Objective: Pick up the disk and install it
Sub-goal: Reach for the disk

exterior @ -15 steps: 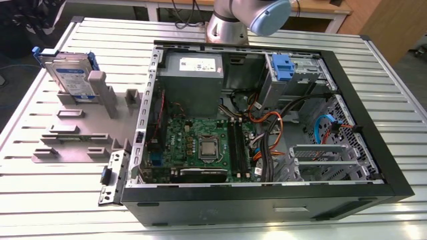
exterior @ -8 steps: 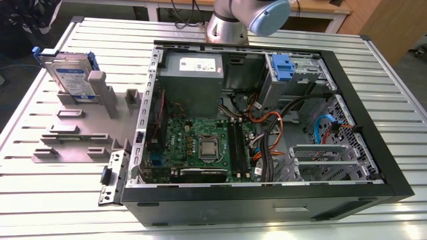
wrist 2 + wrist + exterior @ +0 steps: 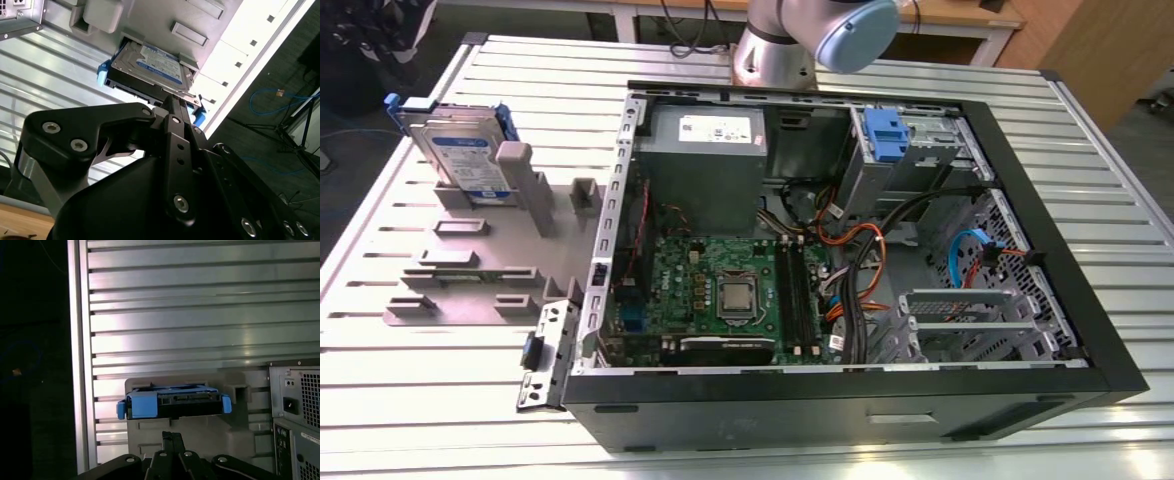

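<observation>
Now | step: approach (pick-up not begun) | disk (image 3: 458,150) stands in grey holder (image 3: 520,190) | my pincer (image 3: 172,439) clenched, empty, near it | grasp calls for opening first

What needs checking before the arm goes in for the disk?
1. Disk standing on edge in the grey fixture: ok.
2. Nothing touching the disk but the fixture: ok.
3. Gripper facing the disk and apart from it, in both wrist views: ok.
4. Fingers open for the grasp: not ok, they look shut.
5. Computer case side open: ok.
6. Room inside the case for the disk: cannot tell.
</observation>
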Robot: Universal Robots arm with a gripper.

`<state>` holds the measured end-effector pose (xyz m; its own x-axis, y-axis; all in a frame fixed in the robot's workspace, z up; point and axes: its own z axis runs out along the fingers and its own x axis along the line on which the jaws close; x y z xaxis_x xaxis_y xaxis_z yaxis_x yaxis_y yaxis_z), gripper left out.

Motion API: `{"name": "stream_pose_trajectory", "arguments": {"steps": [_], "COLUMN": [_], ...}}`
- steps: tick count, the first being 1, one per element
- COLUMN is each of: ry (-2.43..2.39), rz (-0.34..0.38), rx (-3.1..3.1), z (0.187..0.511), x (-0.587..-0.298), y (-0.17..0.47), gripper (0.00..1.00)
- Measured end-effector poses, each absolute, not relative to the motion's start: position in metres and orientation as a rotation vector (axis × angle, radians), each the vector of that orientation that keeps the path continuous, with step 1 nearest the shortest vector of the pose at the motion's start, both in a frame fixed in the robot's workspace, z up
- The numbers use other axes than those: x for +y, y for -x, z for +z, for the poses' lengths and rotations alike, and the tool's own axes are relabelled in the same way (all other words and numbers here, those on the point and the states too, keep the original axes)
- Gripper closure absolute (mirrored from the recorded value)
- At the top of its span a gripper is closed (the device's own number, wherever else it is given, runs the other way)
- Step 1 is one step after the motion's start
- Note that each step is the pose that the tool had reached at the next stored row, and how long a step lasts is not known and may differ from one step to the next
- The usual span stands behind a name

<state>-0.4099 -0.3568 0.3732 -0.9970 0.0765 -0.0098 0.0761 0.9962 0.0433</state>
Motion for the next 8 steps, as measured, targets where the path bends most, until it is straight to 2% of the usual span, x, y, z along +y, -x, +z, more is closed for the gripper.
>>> {"name": "stream_pose_trajectory", "arguments": {"steps": [8], "ry": [-0.113], "rz": [0.065], "rx": [3.128], "z": [0.3714], "x": [-0.3485], "y": [0.4176], "gripper": [0.89]}}
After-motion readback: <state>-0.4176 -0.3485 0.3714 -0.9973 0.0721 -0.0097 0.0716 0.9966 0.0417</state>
